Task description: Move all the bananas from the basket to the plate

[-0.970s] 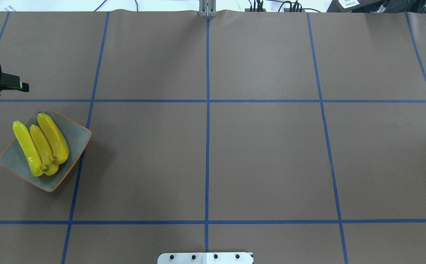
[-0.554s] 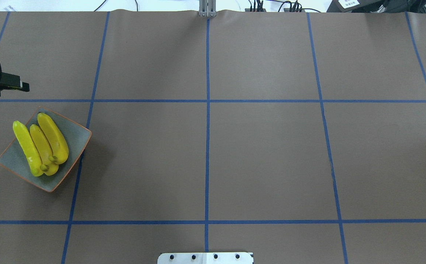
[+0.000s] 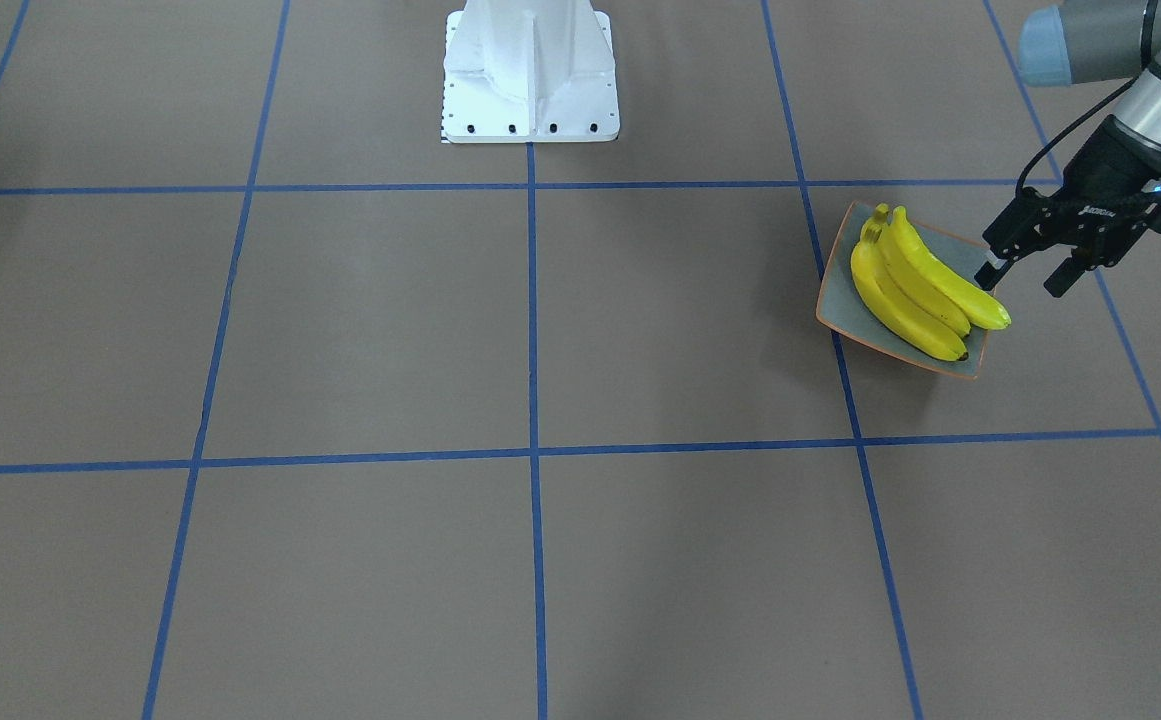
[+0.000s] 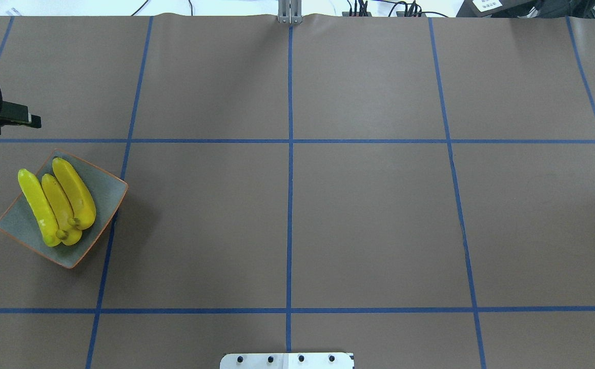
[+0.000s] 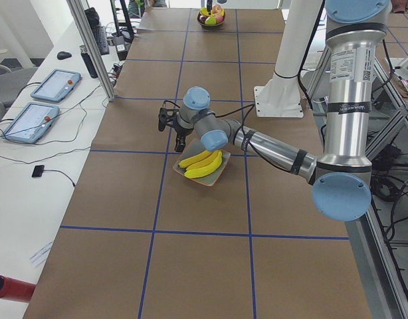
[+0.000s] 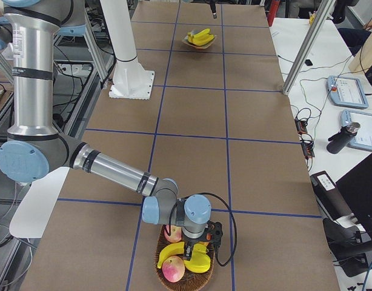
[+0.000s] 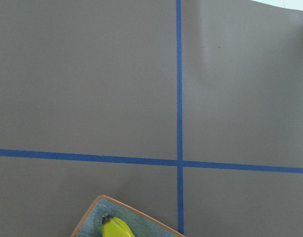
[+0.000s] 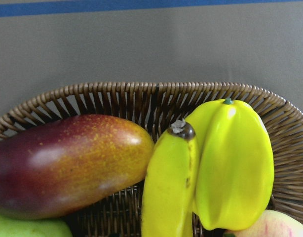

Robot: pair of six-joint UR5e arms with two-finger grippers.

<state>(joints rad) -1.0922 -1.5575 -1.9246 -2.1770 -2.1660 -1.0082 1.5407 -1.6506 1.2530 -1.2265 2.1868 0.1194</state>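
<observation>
Three yellow bananas (image 4: 61, 202) lie side by side on the grey-blue plate (image 4: 107, 192) with the orange rim, at the table's left end. They show in the front view too as bananas (image 3: 915, 290) on the plate (image 3: 840, 295). My left gripper (image 3: 1025, 278) hangs open and empty just beyond the plate's outer edge. One more banana (image 8: 169, 187) lies in the wicker basket (image 8: 141, 94) at the far right end. My right gripper (image 6: 195, 242) hovers low over that basket (image 6: 168, 270); it is part open.
In the basket, a red-yellow mango (image 8: 67, 160) and a yellow starfruit (image 8: 235, 163) flank the banana. The white robot base (image 3: 530, 75) stands at the table's near middle. Blue tape lines grid the brown table. Tablets and cables lie on side desks.
</observation>
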